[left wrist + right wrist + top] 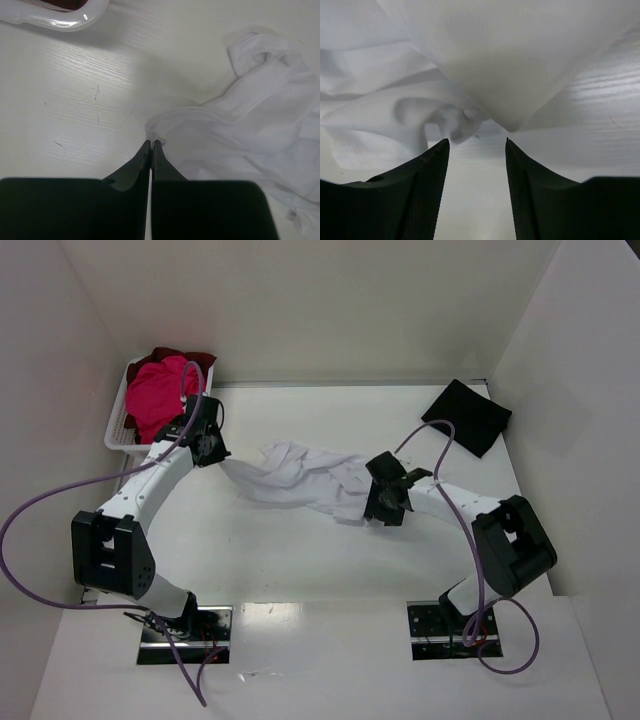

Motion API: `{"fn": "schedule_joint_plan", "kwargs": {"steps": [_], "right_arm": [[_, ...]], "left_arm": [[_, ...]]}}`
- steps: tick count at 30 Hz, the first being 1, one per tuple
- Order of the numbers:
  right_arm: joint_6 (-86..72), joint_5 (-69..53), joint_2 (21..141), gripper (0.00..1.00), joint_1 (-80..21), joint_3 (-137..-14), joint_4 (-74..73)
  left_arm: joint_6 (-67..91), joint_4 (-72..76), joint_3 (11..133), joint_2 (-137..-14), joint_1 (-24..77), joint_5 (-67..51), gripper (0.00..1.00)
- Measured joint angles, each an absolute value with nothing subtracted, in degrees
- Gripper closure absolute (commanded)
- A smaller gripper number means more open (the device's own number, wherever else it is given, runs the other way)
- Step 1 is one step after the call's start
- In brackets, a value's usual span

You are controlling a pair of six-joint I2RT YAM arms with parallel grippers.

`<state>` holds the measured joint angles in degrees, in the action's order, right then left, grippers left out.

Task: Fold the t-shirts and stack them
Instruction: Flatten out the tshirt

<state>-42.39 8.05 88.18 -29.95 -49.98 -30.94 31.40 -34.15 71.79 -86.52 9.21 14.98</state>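
While the white slatted basket (116, 432) is sitting at the far left against the wall, a pink t-shirt (165, 400) is bulging out of it, with a dark red t-shirt (172, 353) showing at its far edge. Just right of the basket, the white t-shirt (305, 480) is lying crumpled at the middle of the table (300, 570), its long axis running left to right and slanting slightly nearer toward the right end. At the far right corner, the black t-shirt (466, 416) is lying flat and folded, turned cornerwise to the walls. The table's white surface is showing a faint wood grain and a few small scuffs, and plain white walls are closing it in on three sides. The left arm is bending its elbow out to the left and reaching forward, and the left gripper (210, 447) is pressing its fingers tightly together on the left hem of the white t-shirt. The right arm is folding its elbow out to the right and stretching its forearm leftward, and the right gripper (385, 502) is holding its fingers well apart at the shirt's right end, with the cloth bunching just ahead of them and nothing lying between.
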Motion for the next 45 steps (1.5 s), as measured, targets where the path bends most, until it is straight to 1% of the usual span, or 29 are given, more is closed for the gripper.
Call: {"fn": "schedule_joint_plan", "kwargs": {"steps": [4,10,11,12,17,35,37,38,41,44,45], "right_arm": [[-42.98,7.22,84.9,0.41,-30.0,-47.83,-30.98],[-43.97,5.76,84.42,0.41,-30.0,-46.02,-29.52],[-44.05,5.63,84.84,0.43,-30.0,-46.02,-29.32],[-44.05,5.65,85.27,0.47,-30.0,-46.06,-29.04],[-44.42,5.87,88.86,0.47,-30.15,-47.35,-28.25],[-45.36,6.96,93.23,0.47,-30.44,-51.48,-26.7],[-45.36,7.03,94.39,0.55,-30.46,-52.58,-26.0],[-45.43,7.07,94.56,0.55,-30.46,-52.66,-25.82],[-45.67,7.9,95.09,0.67,-30.61,-52.97,-25.26],[-45.91,8.51,95.29,0.76,-30.87,-52.97,-24.97],[-46.02,8.73,95.39,0.85,-30.87,-52.97,-24.82]], "left_arm": [[31.4,-33.91,71.79,-86.52,9.19,14.41,1.0],[31.4,-33.08,71.79,-86.52,9.19,13.61,1.0],[31.4,-32.95,71.79,-86.52,9.19,13.58,1.0],[31.4,-32.86,71.79,-86.52,9.19,13.56,1.0],[31.4,-32.75,71.77,-86.52,9.19,13.43,1.0],[30.59,-32.73,71.77,-86.52,8.95,13.15,1.0],[30.24,-32.73,71.77,-86.52,8.91,13.06,1.0],[30.2,-32.71,71.77,-86.52,8.91,12.99,1.0],[30.17,-32.71,71.77,-86.52,8.91,12.93,1.0],[30.15,-32.71,71.77,-86.52,8.91,12.84,1.0],[30.15,-32.71,71.77,-86.52,8.91,12.82,1.0]]}}
